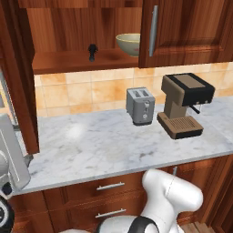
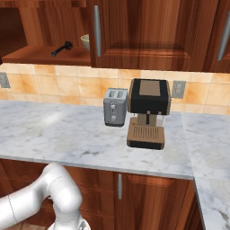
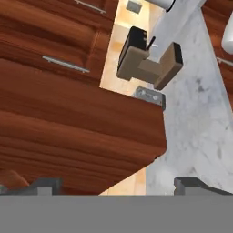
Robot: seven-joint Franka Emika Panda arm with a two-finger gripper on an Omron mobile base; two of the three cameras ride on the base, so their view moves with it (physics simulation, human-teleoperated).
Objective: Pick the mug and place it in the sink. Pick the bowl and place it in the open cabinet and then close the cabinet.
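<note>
Claw (image 3: pixel 117 184) open beside cabinet (image 3: pixel 77 136)

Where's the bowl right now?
The bowl sits on the shelf of the open cabinet, at its right end beside the closed door's bar handle. In the right base view its rim peeks out left of that door.

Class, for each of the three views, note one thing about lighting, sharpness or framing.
Left base view: a soft bright glare patch on the marble counter, and the bowl sits in the shaded cabinet. Right base view: even light, mild blur, toaster readable. Hand view: rolled sideways, coffee machine tilted.
</note>
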